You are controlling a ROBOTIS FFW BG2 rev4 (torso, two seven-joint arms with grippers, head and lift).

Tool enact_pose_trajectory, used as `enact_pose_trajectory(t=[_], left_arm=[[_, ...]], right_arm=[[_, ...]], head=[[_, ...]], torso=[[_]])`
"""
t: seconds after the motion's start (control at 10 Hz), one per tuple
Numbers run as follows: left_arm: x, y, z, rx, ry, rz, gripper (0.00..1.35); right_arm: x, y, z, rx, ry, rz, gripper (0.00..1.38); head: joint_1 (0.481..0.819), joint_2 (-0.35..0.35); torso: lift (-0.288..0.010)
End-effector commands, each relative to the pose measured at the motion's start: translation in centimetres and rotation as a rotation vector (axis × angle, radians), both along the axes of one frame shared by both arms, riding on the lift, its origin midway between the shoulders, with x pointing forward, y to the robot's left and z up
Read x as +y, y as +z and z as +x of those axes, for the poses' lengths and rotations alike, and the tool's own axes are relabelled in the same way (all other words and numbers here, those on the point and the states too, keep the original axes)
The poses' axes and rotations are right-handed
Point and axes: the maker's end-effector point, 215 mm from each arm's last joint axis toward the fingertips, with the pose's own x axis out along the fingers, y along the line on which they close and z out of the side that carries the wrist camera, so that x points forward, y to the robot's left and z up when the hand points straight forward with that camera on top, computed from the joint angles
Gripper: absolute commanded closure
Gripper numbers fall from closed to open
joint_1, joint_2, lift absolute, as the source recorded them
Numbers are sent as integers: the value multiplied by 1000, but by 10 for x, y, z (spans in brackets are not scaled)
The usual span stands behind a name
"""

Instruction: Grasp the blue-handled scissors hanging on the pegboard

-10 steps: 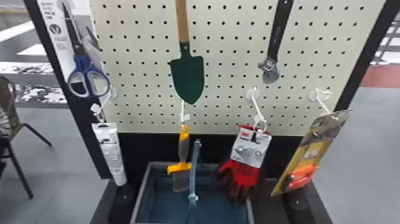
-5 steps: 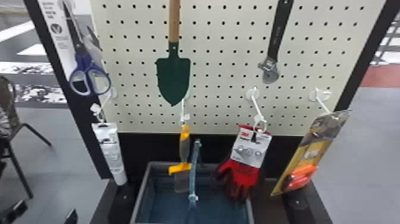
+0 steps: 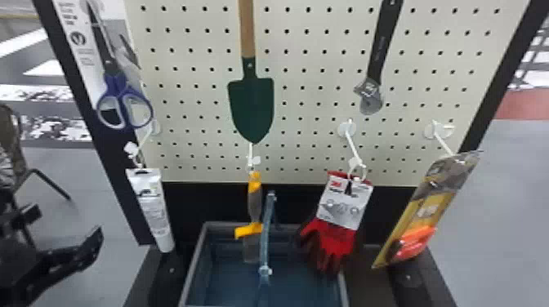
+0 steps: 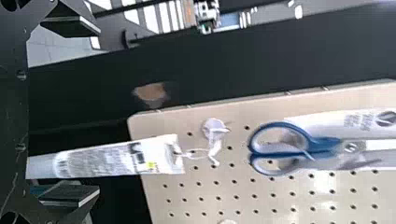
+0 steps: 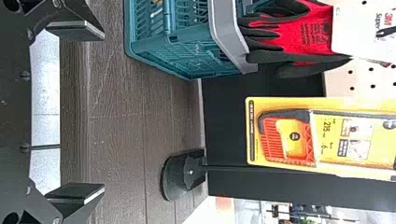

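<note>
Black-fingered, holding the left gripper [image 3: 67, 221] with fingers apart, lower than the blue-handled scissors [image 3: 118, 83]; seeing those hanging at the pegboard [image 3: 192, 126]'s left side, above a white tube [image 3: 153, 212]; holding the right gripper [image 5: 103, 112] spread too.

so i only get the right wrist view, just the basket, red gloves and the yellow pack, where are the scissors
Observer: In the head view, the blue-handled scissors hang handles down near the left edge of the pegboard.
Operator: ok and is the left tool open or shut
Observer: The left tool is open; the left wrist view shows its two fingers standing well apart.
Operator: is it at the scissors
Observer: No, the head view shows it low on the left, below the scissors and to the left of the white tube, with a gap between it and the scissors.
</note>
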Motion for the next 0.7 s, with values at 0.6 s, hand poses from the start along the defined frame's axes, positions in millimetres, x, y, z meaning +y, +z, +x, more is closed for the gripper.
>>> enact_pose_trajectory(t=[0.6], left_arm=[[11, 113, 46, -11, -179, 156, 117]], right_arm=[[3, -1, 0, 3, 7, -5, 153]], head=[[549, 0]], torso=[[-100]])
